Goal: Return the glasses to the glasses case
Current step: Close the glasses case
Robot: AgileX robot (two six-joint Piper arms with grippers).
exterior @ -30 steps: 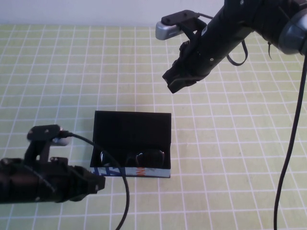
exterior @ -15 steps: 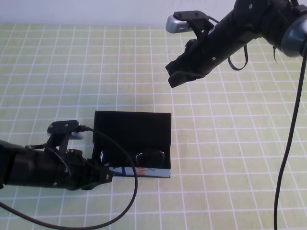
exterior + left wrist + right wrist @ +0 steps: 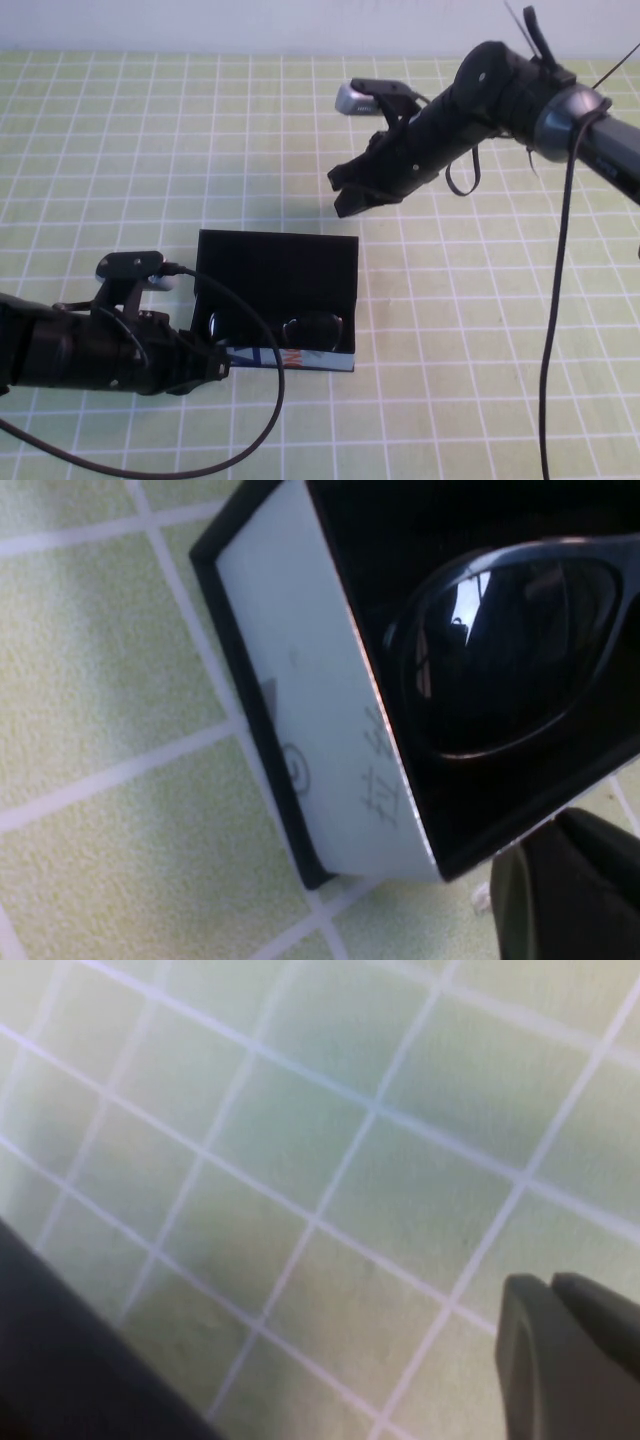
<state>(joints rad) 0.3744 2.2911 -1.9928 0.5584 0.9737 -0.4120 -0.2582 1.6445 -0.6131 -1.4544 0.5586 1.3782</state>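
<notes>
The glasses case (image 3: pixel 275 262) lies open in the middle of the green grid mat, its flap lid folded back to the far side and its patterned front facing me. The black glasses (image 3: pixel 300 328) lie inside it along the front wall. One lens (image 3: pixel 500 650) shows in the left wrist view, beside the case's white end wall (image 3: pixel 310 710). My left gripper (image 3: pixel 218 366) is shut and empty, low at the case's front left corner; it also shows in the left wrist view (image 3: pixel 560 890). My right gripper (image 3: pixel 348 198) is shut and empty, in the air behind the lid; it also shows in the right wrist view (image 3: pixel 570 1360).
The green grid mat (image 3: pixel 480 330) covers the table. Black cables hang from both arms: one loops in front of the case (image 3: pixel 268 400), one drops down the right side (image 3: pixel 555 340). A dark edge (image 3: pixel 60 1370) crosses a corner of the right wrist view.
My left gripper moved right and down to the case's front left corner, then held still. My right gripper came down and left, closer to the open lid.
</notes>
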